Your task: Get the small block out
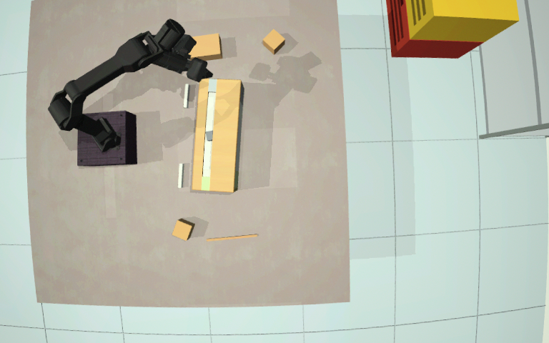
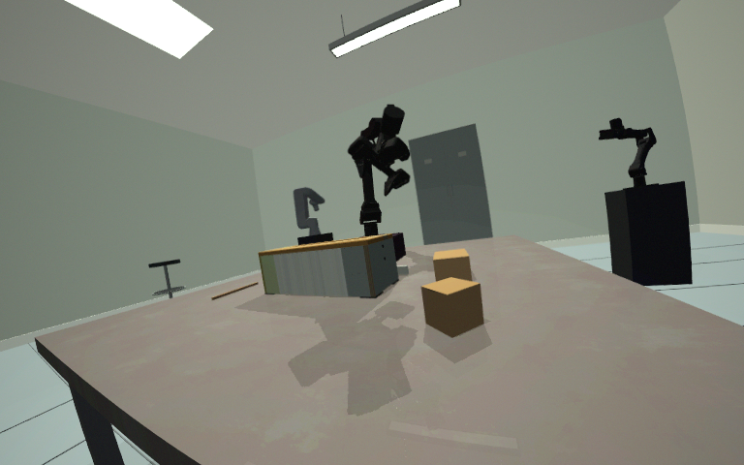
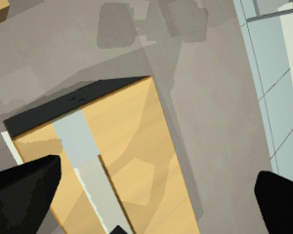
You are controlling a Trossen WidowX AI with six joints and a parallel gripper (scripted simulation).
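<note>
The box (image 1: 222, 157) (image 2: 313, 273) (image 3: 173, 195) stands upright, its wooden top split by a long slot. One end of the slot strip is pale blue-grey (image 1: 212, 85) (image 3: 77, 132), the other green (image 1: 205, 183). A small grey block (image 1: 209, 135) shows through the slot near mid-length. I cannot tell which end is the pocket. My gripper (image 1: 210, 75) (image 2: 388, 192) (image 3: 160, 175) is open and empty, above and beside the blue-grey end. A dark tip at the wrist view's bottom edge is unclear.
A thin wooden stick (image 1: 231, 237) (image 2: 234, 291) lies beyond the green end. Wooden blocks (image 1: 274, 39) (image 1: 207, 46) (image 1: 182, 229) (image 2: 452, 308) stand around the box. Two white bars (image 1: 186, 96) (image 1: 180, 175) lie on the arm's side of the box.
</note>
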